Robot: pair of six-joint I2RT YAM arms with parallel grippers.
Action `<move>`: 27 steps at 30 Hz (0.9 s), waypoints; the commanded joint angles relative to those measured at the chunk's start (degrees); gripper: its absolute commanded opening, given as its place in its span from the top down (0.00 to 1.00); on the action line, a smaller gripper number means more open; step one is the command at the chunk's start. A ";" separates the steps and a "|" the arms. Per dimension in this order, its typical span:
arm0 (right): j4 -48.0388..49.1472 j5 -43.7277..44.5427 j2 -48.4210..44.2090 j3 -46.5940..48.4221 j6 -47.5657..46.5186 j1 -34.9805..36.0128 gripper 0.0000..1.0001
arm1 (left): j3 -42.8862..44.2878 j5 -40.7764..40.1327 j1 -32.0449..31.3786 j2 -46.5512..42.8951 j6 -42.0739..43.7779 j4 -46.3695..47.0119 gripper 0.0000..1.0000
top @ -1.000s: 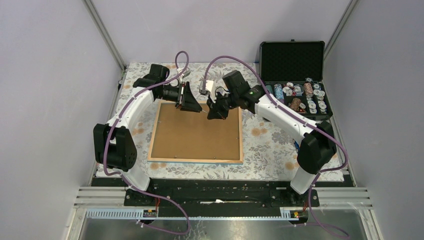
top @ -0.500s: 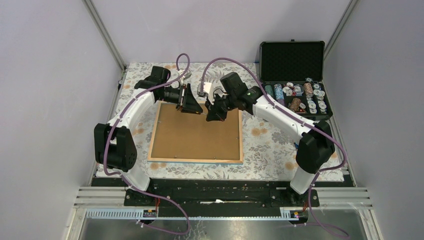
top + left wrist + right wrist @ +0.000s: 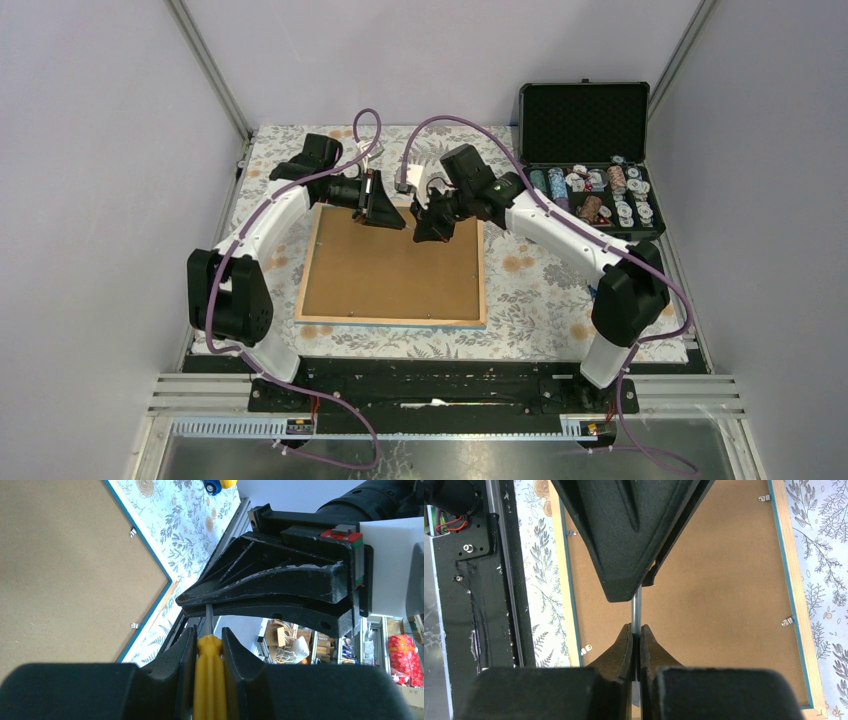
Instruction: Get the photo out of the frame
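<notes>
frame (image 3: 392, 270): face down on counter (image 3: 540, 300), brown back up; photo hidden beneath.
clips (image 3: 787, 622): pin the back; likely need turning first.
left gripper (image 3: 208, 633): closed on screwdriver (image 3: 209, 680) handle.
right gripper (image 3: 636, 631): pinching its shaft; let go only once the other grip is firm.

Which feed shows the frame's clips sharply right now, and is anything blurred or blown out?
Right wrist: frame back and clips sharp, evenly lit; only its own fingers blur up close. Left wrist: fingers and screwdriver handle soft, background at right clear and in colour, two clips small but clear. Top: even light, no glare, clips too small to judge.
</notes>
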 commanded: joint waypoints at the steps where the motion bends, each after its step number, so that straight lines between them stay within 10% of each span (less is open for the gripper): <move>1: 1.47 1.99 -1.60 1.09 0.28 1.27 0.77 | 1.19 -0.52 -0.91 -2.52 -0.15 2.45 0.93; 6: 0.92 2.63 -2.90 0.31 6.74 -3.37 0.32 | 1.86 -6.57 2.81 -3.86 0.45 4.87 1.00; 11: 2.38 0.19 -4.25 -3.16 15.61 -12.49 0.14 | 4.73 -14.64 3.75 -3.86 12.44 -1.24 1.00; 17: 2.65 1.07 -1.60 -7.26 23.34 -21.60 0.11 | 4.36 -21.28 1.51 -4.55 26.63 -7.13 1.00; 27: 3.02 9.81 7.64 -4.60 31.68 -22.25 0.17 | -5.62 -35.56 -17.90 -10.63 33.84 8.42 1.00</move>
